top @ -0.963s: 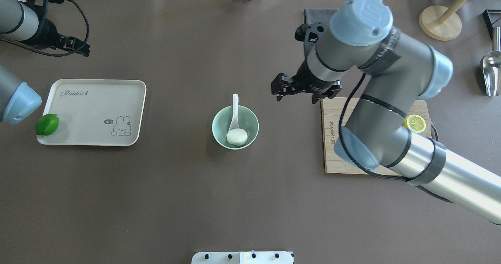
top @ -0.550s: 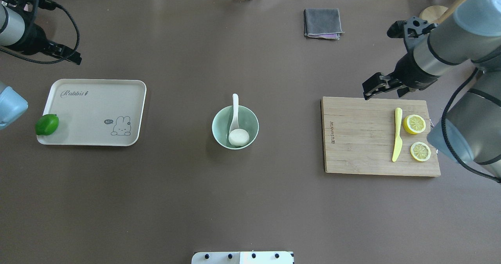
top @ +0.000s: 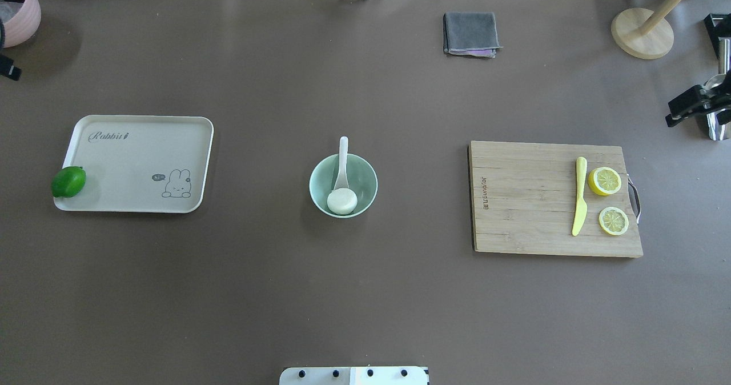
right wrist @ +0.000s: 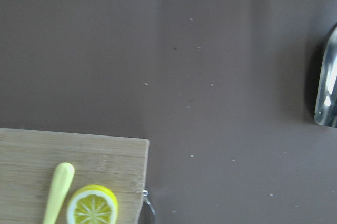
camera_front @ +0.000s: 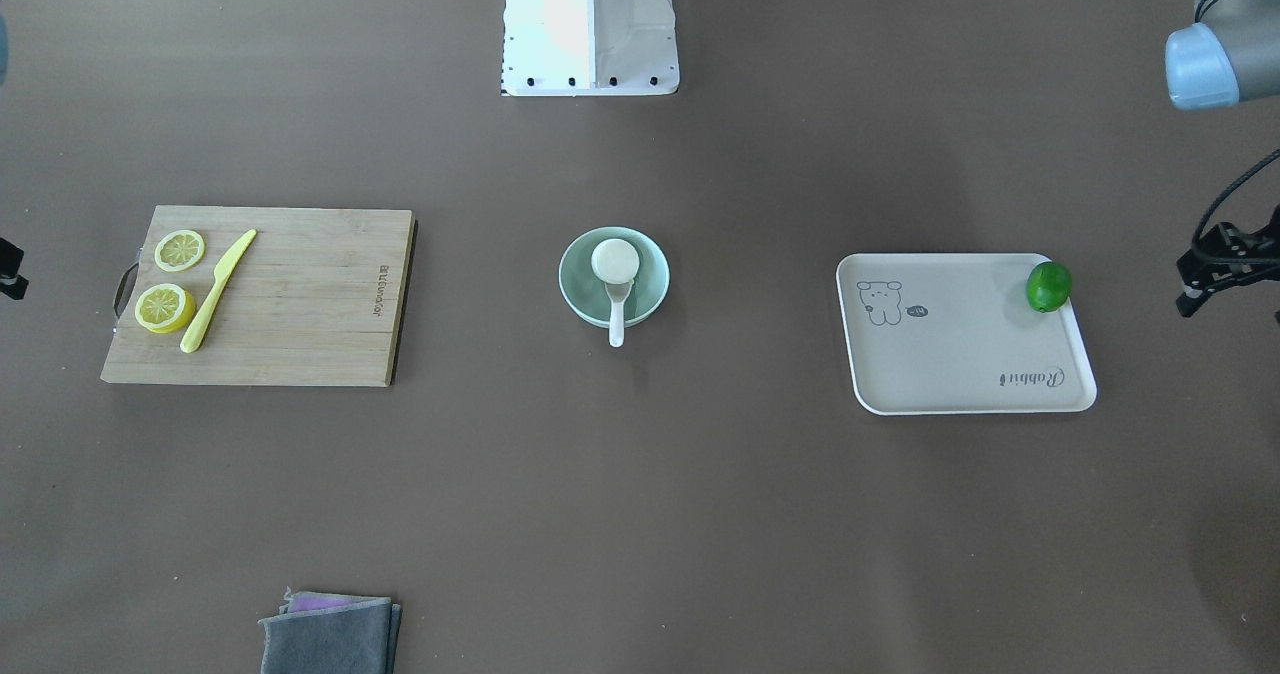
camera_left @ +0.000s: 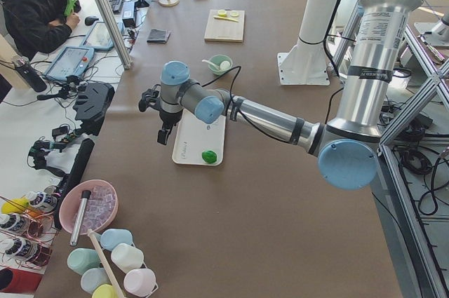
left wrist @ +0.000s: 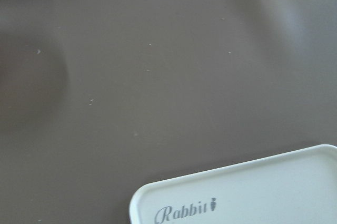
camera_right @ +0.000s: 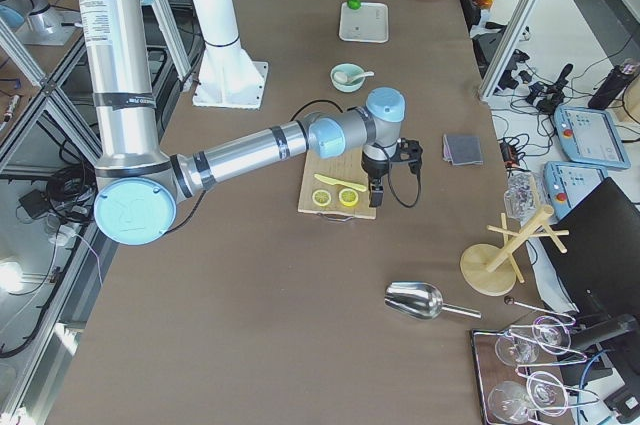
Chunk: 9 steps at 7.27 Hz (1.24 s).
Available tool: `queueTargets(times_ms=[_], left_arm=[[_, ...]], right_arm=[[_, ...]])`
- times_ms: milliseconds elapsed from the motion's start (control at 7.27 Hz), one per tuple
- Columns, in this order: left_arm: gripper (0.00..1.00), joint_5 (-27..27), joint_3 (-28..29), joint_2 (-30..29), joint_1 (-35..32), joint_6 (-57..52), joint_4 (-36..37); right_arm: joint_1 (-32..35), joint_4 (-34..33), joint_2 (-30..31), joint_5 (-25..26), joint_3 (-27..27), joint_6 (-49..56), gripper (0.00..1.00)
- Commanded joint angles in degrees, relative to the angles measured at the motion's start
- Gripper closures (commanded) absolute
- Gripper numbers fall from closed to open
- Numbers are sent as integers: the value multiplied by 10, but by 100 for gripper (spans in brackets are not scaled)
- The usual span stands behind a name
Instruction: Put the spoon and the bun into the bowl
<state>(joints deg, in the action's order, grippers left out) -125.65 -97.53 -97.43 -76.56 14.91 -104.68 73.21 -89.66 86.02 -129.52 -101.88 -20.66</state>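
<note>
Left arm is stretched low over the desk (top: pixel 342 293), its claw (camera_left: pixel 162 132) hung past the far left corner of the tray (top: pixel 143 156); it is wide open. At centre, the bun (top: pixel 342 201) is seen in the bowl (top: pixel 368 173) with the spoon (top: pixel 342 156), handle laid over the far rim. Right claw (top: pixel 682 109) is held at the desk's right edge, beyond the board (top: pixel 525 202); it is likewise wide open. Since 0.6 s ago both arms have been drawn outward, and the bun is shifted slightly left.

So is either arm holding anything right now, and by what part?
Nothing is held. The spoon and bun lie in the bowl; the left tool and right tool hang far from them, carrying nothing.
</note>
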Motion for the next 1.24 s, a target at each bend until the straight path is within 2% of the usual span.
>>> queueTargets(times_ms=[0, 138, 275, 550, 826, 1101], left_arm=[[2, -3, 25, 46, -101, -115, 28], [2, -28, 40, 47, -136, -116, 55], [2, -82, 41, 58, -153, -115, 71], [2, -82, 42, 58, -156, -107, 74], [2, -82, 41, 58, -149, -82, 74], [2, -82, 42, 59, -119, -67, 69]], right_arm=[[92, 0, 19, -21, 92, 163, 0], [111, -3, 20, -34, 113, 165, 0], [129, -7, 31, -44, 122, 165, 0], [150, -7, 46, -65, 114, 159, 0], [153, -7, 46, -65, 111, 157, 0], [158, -6, 49, -65, 110, 158, 0]])
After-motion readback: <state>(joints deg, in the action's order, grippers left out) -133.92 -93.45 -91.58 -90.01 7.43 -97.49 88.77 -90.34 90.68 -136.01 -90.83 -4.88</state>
